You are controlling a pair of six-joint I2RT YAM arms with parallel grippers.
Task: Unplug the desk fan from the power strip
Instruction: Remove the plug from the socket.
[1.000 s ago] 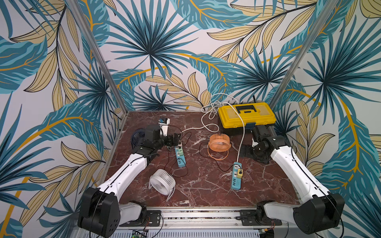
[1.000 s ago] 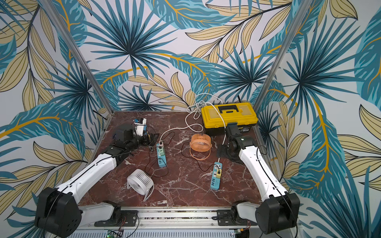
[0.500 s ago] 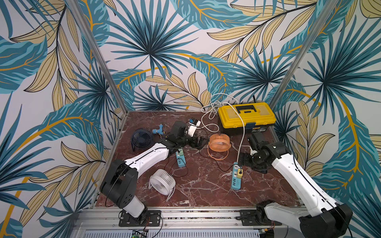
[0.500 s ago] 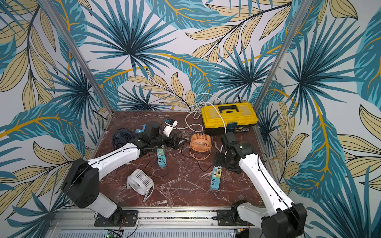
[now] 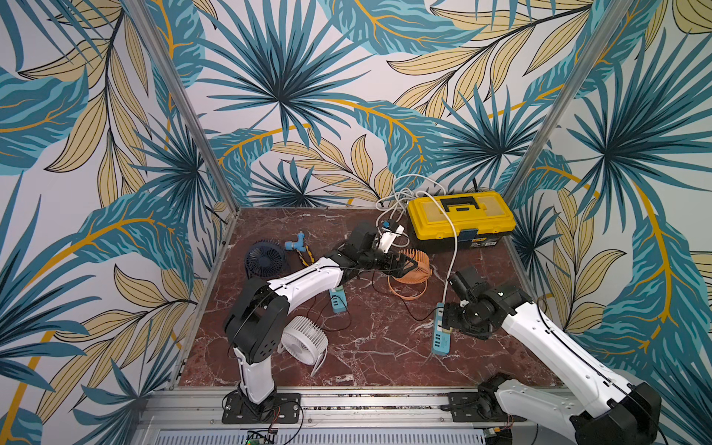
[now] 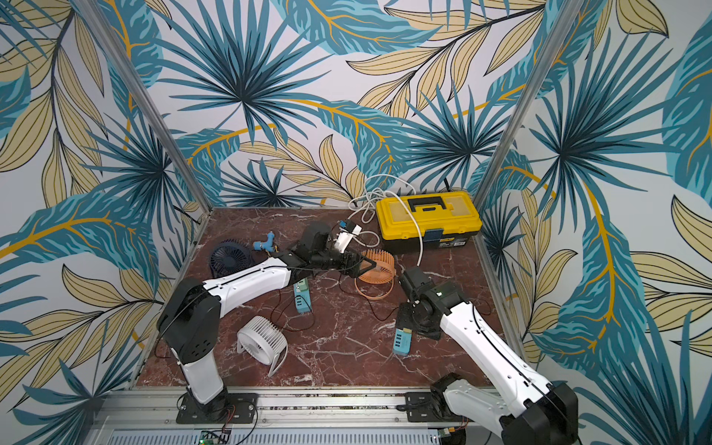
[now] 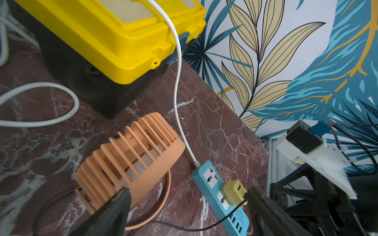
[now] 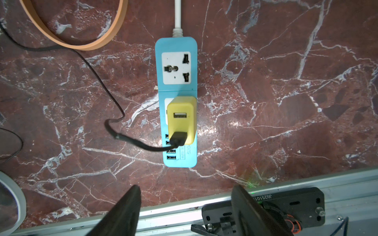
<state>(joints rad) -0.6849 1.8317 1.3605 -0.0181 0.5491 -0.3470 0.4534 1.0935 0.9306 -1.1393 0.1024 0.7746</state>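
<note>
Orange desk fan point(image 5: 420, 264) is set near the power strip point(image 8: 190, 161), cabled into the strip's yellow adapter point(image 8: 182, 118). Right gripper point(image 8: 186, 190) is poised over the strip, jaws spread, presumably to pinch that adapter; left gripper point(image 7: 188, 191) is spread beside the fan.

Robot lab test cell. Leaf-print wallpaper panels point(image 5: 281, 96) box in three sides, held by bare aluminium posts point(image 5: 185, 104). Marble-look counter point(image 5: 385, 346) fills cell floor. Extruded aluminium rail point(image 5: 366, 398) along front edge, black arm base plates point(image 5: 262, 404) bolted to it. Loose wires, small circuit board point(image 5: 257, 439) exposed below rail.
</note>
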